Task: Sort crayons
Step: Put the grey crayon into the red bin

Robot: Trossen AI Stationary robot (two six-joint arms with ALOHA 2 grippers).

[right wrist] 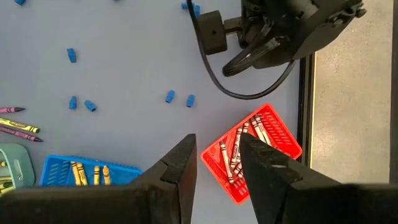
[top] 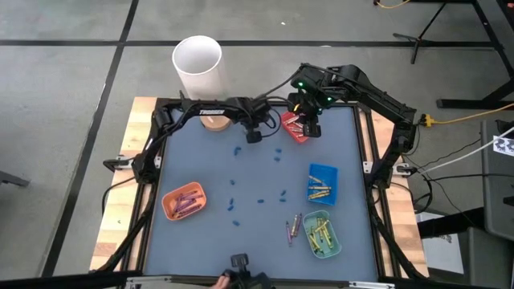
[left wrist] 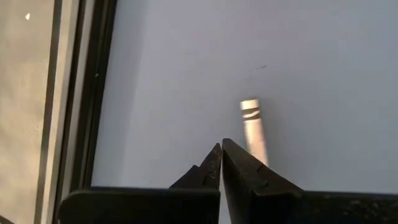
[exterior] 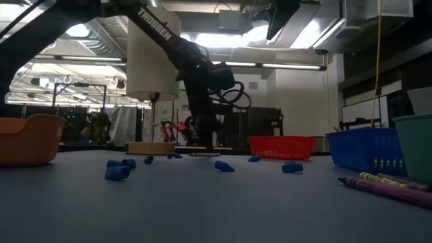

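Observation:
A silver-grey crayon (left wrist: 252, 124) lies flat on the table. My left gripper (left wrist: 221, 151) is shut, low over the table at the far middle (top: 254, 135), with its tips right beside the crayon's near part. My right gripper (right wrist: 216, 155) is open and empty, above the red tray (right wrist: 261, 152), which holds several silver-grey crayons (right wrist: 235, 149). Purple-pink crayons lie in the orange tray (top: 184, 202), gold-orange ones in the blue tray (top: 322, 183), and yellow ones in the green tray (top: 322, 234). A few loose crayons (top: 293, 229) lie left of the green tray. My left gripper's shut fingers (left wrist: 239, 165) point down at the table close beside the silver-grey crayon, whose near end (left wrist: 260, 155) runs behind one finger. I cannot tell whether that finger touches it. The crayon lies flat on the table, not between the fingers.
Small blue bits (top: 241, 201) are scattered over the table's middle. A white cylinder (top: 197, 64) and a wooden disc (top: 213, 122) stand at the far edge, left of my left gripper. A dark frame (top: 365, 160) borders the table.

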